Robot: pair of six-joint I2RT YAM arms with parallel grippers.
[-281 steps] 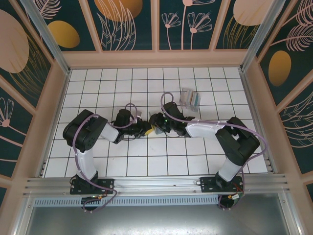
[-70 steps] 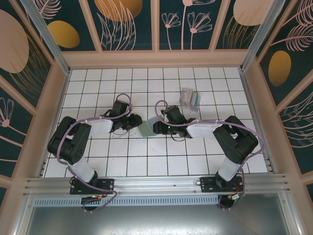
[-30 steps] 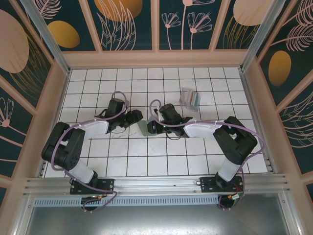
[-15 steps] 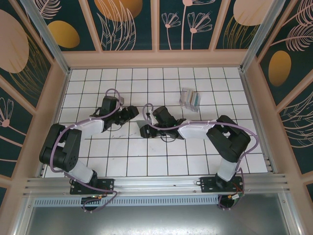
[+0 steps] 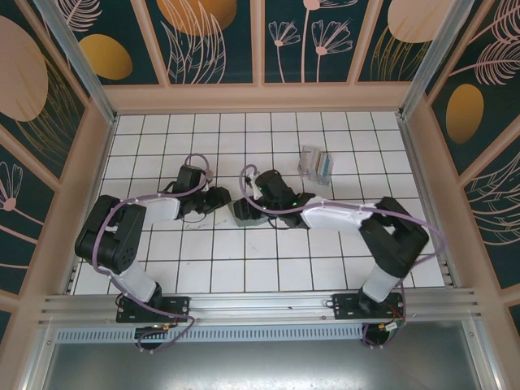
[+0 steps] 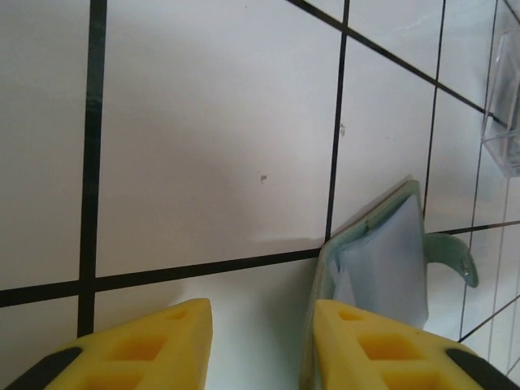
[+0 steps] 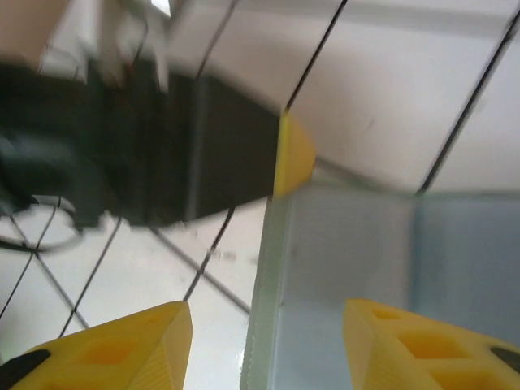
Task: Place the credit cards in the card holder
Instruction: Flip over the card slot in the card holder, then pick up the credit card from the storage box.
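Card holder: sage-green pouch, laid flat on white tiled table, abt mid-table, between tips of both arms. Green rim w/ paler inside and a small curled tab on one side are seen in L wrist view; contents can't be made out.

L gripper: jaws are seen apart, w/ only bare tile between them. One yellow finger is set at holder's edge; touching or just above can't be told.

R gripper: jaws are seen well apart and pointed down at holder's face. Holder's edge is placed between the fingers, one over tile, other over pouch. No grip on it is seen. View is blurred.

L fingertip: seen from R wrist cam at holder's far corner, w/ black gripper body behind it.

Clear stand: upright, back-right of holder, well apart from it and from both grippers; greyish-teal contents are seen inside.

Arms: both are angled in toward mid-table, L from left, R from right, tips near each other.
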